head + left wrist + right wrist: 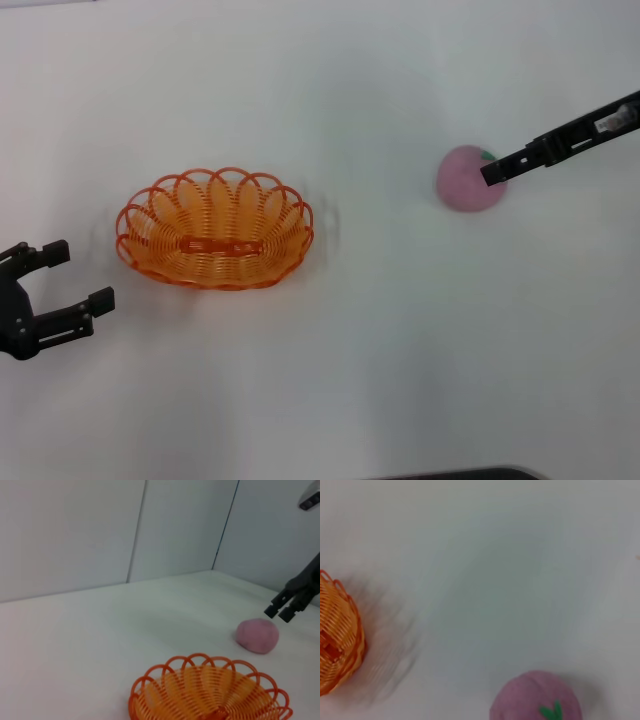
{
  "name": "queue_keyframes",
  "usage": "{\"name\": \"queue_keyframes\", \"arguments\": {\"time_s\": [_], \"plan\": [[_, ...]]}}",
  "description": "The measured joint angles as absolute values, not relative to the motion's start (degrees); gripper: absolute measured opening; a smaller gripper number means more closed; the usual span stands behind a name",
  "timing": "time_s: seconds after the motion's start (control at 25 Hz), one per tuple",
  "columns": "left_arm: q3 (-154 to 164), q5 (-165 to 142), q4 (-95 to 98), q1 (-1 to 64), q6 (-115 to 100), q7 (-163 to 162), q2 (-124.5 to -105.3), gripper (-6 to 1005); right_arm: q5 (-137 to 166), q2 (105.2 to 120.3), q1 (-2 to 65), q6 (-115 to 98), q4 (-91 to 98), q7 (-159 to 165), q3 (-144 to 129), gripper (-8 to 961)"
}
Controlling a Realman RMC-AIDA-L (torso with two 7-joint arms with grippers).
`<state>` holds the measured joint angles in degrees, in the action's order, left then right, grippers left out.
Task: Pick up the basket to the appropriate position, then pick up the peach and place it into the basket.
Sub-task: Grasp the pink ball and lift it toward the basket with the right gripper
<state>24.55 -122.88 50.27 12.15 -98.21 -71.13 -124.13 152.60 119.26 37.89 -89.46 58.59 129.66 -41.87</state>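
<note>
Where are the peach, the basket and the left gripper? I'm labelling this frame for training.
peach point(467, 180): head view, on its pink upper side.
basket point(214, 242): head view, on its woven floor.
left gripper point(76, 275): head view, in the gap between its two open fingertips.

Bright even light; basket point(337, 635) motion-blurred, soft shadows.

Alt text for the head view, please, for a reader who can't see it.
An empty orange basket sits left of centre on a white table, with a pink peach lying apart to its right. The left pincer waits open beside the basket's left end, touching nothing; the right pincer reaches in over the peach's right side.
</note>
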Motion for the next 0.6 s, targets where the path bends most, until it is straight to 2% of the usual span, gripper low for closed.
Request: {"name": "queue_keyframes", "arguments": {"time_s": [0.6], "plan": [[24.74, -124.02, 50.27, 12.64, -97.76, -71.29, -124.01, 887, 152.27, 119.86, 40.74, -82.52, 53.34, 132.33, -48.30, 945]]}}
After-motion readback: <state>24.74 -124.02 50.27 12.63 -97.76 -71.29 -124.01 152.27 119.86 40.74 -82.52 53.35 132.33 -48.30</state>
